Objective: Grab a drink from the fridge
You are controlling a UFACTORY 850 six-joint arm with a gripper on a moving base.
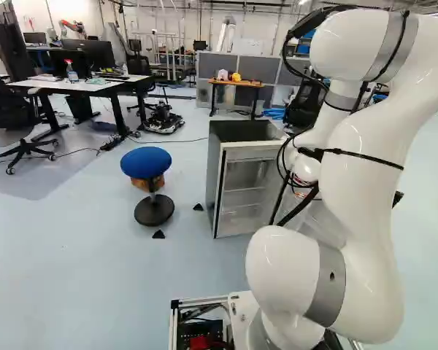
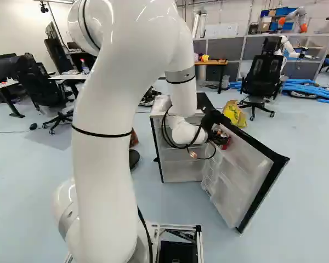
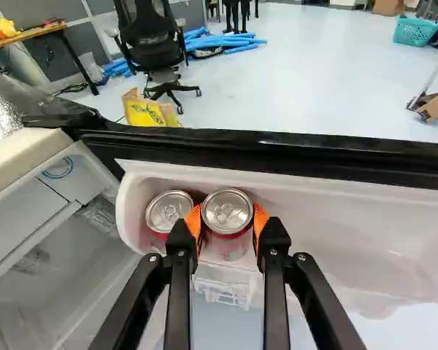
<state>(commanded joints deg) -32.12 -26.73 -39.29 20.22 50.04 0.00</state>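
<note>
- Fridge (image 1: 252, 154): stands on the floor ahead of the base, with its door (image 2: 252, 164) swung wide. The opening gives the arm (image 2: 107, 109) access to the door's inner side.
- Bin (image 3: 336, 219): built into the door. Its raised walls appear to serve as a guard, keeping drinks from tipping out when the door swings.
- Can (image 3: 227, 211): the task's drink, upright in the bin, lid facing up. It is seated between the orange pads (image 3: 259, 221).
- Claw (image 3: 227, 221): grasping the can, one pad against each side. The opposed contact centres the can, and should resist twisting during a lift. The lid is left uncovered.
- Approach: the claw reaches in over the bin. This probably avoids pressing on the bin's walls, and suits a lift over the rim.
- Second can (image 3: 168, 211): upright beside the first, near the bin's end. One finger occupies the narrow space between the two.
- Step in hand: securing the grip, judged complete or nearly so. Extraction is the part left to do.
- Next move: raise the can straight up until its base clears the rim, then withdraw.
- Caution: sideways travel too early could knock the second can, catch the bin or push the door. The smooth metal may slip if grip force is low.
</note>
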